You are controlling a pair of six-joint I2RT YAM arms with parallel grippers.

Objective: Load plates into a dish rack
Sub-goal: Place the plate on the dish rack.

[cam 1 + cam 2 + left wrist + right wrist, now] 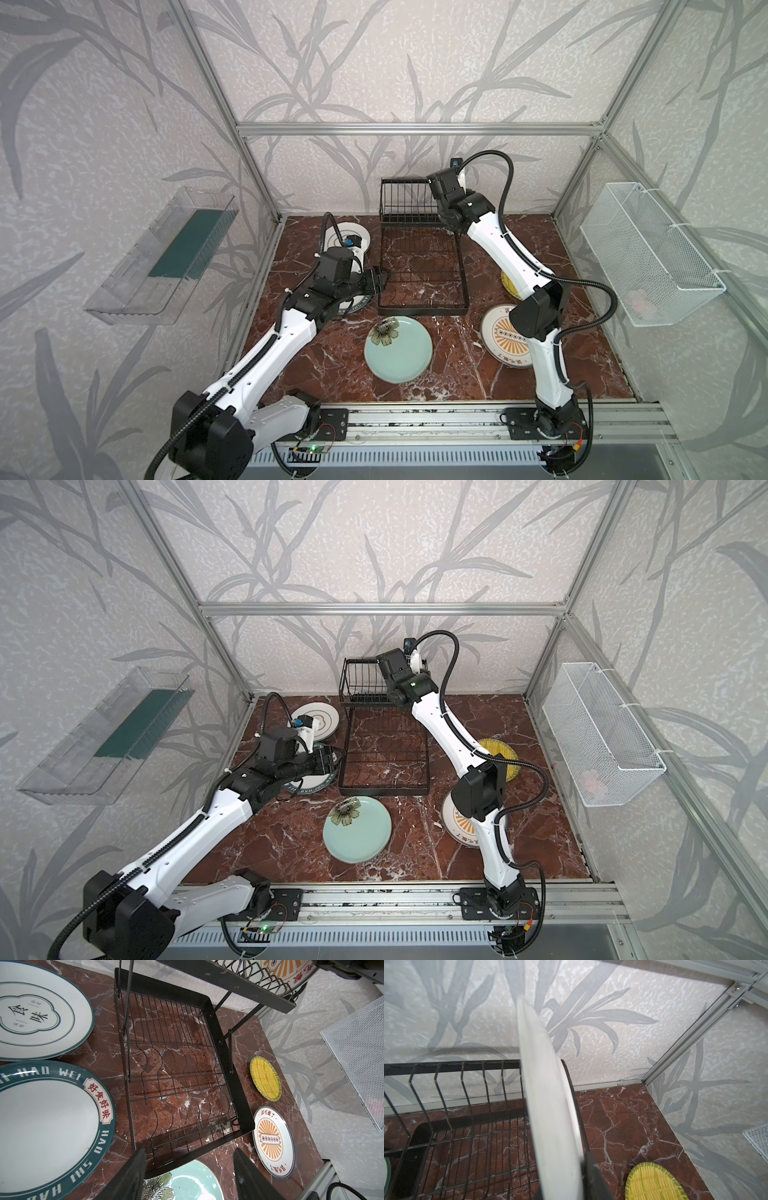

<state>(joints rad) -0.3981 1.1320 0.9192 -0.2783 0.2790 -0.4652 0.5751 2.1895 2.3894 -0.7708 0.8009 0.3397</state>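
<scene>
Nearby, left hand (189, 1152) points at the dish rack (238, 1095), fingers (133, 1174) spread apart.

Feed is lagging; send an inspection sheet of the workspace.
Surface: red-brown marble tabletop, no spills seen.
Job's things: dish rack; one sunburst plate upright in its raised slots; mint plate, second sunburst plate, yellow plate, emblem plate, lettered plate flat on the tabletop.
Clutter: nothing seen.
Grippers: left gripper open, empty, by the rack's base; right gripper at the upright plate, grip unclear.
Cables: black hoses arc off both wrists, no snag seen.
Surroundings: clear tray, mesh basket on side walls.
</scene>
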